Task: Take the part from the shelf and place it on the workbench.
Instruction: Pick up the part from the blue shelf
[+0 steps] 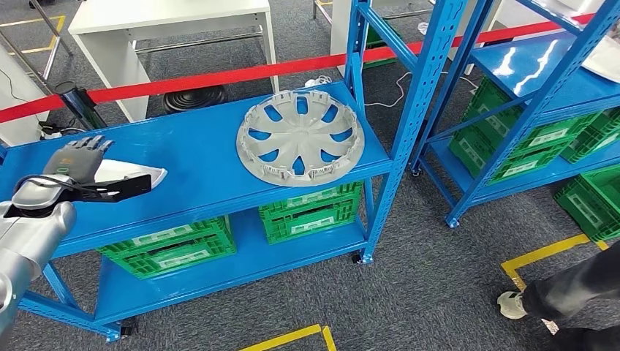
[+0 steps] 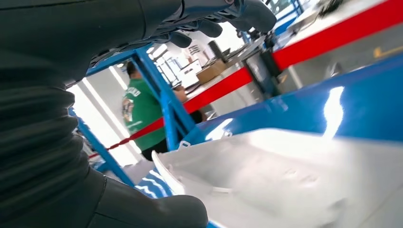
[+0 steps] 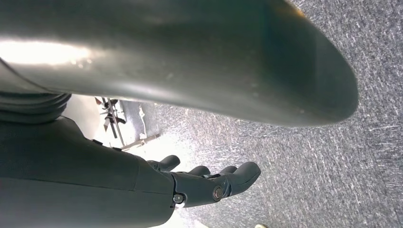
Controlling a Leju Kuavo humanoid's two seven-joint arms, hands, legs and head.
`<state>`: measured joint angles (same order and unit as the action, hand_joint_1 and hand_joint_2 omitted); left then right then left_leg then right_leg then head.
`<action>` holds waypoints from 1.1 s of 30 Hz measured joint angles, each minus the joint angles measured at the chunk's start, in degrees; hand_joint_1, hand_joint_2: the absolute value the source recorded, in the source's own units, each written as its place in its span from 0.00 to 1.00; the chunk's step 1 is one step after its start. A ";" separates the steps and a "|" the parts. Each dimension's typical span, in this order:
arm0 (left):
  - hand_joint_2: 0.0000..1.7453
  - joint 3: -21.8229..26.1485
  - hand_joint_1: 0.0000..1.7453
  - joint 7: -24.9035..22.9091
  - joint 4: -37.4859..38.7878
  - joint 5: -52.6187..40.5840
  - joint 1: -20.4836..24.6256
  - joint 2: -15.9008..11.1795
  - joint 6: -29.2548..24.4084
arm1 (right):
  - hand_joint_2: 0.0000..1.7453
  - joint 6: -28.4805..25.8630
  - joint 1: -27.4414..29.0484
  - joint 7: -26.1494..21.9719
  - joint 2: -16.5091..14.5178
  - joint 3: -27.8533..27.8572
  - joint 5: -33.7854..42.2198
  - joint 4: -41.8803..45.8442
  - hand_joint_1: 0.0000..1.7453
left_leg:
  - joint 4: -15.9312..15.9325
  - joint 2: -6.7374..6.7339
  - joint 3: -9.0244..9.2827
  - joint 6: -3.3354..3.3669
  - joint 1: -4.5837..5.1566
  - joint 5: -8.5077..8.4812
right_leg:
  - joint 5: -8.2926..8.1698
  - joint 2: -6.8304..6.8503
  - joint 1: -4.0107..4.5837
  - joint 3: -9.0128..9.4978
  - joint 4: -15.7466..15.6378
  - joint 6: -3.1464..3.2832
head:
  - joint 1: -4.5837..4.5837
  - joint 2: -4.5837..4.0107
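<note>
You are facing a blue steel shelf (image 1: 197,157) with green crates (image 1: 311,212) stacked on the level below and a red barrier tape (image 1: 219,75) running behind it. On the upper deck, toward its right end, lies a grey wheel cover (image 1: 300,136), flat and untouched. Toward the left end, near the front edge, lies the white moulded part (image 1: 135,174), a thin shell with a raised rim.

Your left robot hand (image 1: 77,157) hovers over the near end of that part with its fingers spread; the left wrist view shows the thumb (image 2: 157,211) low beside the part's rim and the darker fingers (image 2: 247,14) well above it, nothing clamped between them. Whether the hand already touches the shell, you cannot tell. The right robot hand (image 3: 209,183) hangs over the carpet, fingers loosely extended, holding nothing.

Judge the part as light, stiff but thin plastic with a glossy, slippery face; it could flex or skate on the painted deck. Take it by the rim at the near end, thumb under the edge and fingers on top, rather than pressing on the smooth middle.
</note>
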<state>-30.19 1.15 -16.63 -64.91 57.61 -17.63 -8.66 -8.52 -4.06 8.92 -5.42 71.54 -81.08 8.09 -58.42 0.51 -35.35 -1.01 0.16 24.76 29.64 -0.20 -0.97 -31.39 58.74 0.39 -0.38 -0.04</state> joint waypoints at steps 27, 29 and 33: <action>1.00 -0.01 0.00 5.44 0.32 -5.76 -1.00 -4.14 8.09 | 0.00 0.09 0.01 0.00 -0.09 -0.24 -0.67 0.02 0.00 | 0.01 -0.01 0.00 0.00 0.00 0.00 | 0.02 0.00 -0.01 -0.01 0.00 -0.01 | -0.01 0.00; 1.00 -0.01 0.00 5.90 0.24 -6.13 -0.89 -4.26 7.48 | 0.00 0.09 0.00 0.00 -0.10 -0.24 -0.64 0.02 0.00 | 0.01 0.00 0.00 0.00 0.00 0.00 | 0.02 0.01 -0.01 -0.01 0.00 -0.01 | -0.01 0.00; 1.00 0.01 0.00 5.87 0.13 -6.17 -0.88 -4.16 5.13 | 0.00 0.08 -0.03 -0.01 -0.20 -0.25 -0.55 0.02 0.00 | 0.01 0.00 0.00 0.00 0.00 0.00 | 0.02 0.00 -0.02 -0.01 0.00 -0.01 | -0.01 0.00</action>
<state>-30.18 7.02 -16.50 -71.08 56.73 -21.79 -3.53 -8.44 -4.09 8.91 -5.62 71.29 -81.63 8.11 -58.42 0.51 -35.34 -1.01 0.16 24.76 29.66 -0.19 -0.98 -31.40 58.74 0.37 -0.38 -0.04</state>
